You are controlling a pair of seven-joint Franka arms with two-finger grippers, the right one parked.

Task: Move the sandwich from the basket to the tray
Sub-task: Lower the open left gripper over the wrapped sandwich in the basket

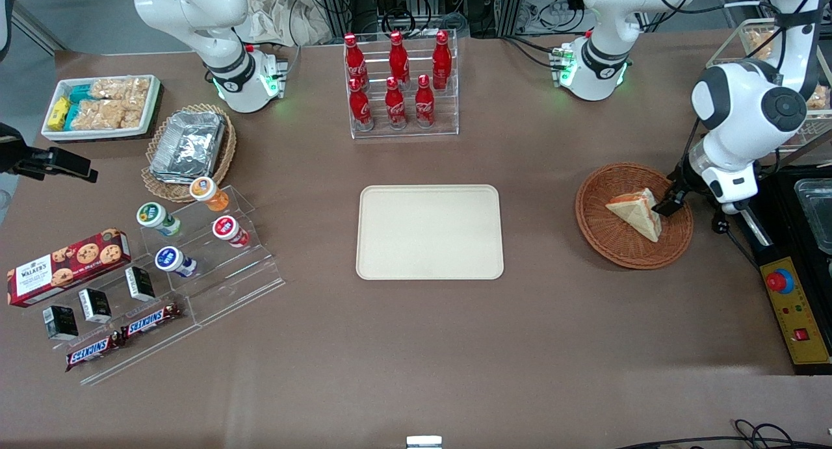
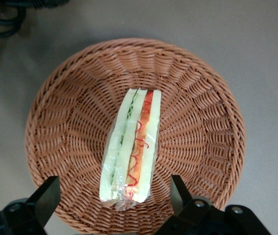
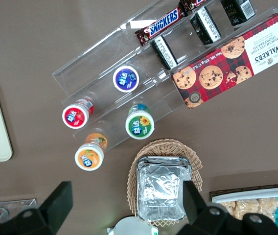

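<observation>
The sandwich (image 1: pixel 636 212), a pale bread wedge in clear wrap, lies in the reddish-brown wicker basket (image 1: pixel 595 221) toward the working arm's end of the table. The wrist view shows the sandwich (image 2: pixel 131 144) on its side, red and green filling along the cut edge, in the middle of the basket (image 2: pixel 197 103). My gripper (image 1: pixel 668 202) hovers just above the basket's edge beside the sandwich. It is open, the gripper (image 2: pixel 113 196) straddling the sandwich's near end without touching it. The cream tray (image 1: pixel 429 232) sits empty at the table's middle.
A clear rack of red cola bottles (image 1: pixel 400 85) stands farther from the front camera than the tray. A control box with a red button (image 1: pixel 794 309) and a black appliance (image 1: pixel 806 208) sit at the working arm's table edge. Snacks, yogurt cups (image 1: pixel 195 225) and a foil-container basket (image 1: pixel 188 150) lie toward the parked arm's end.
</observation>
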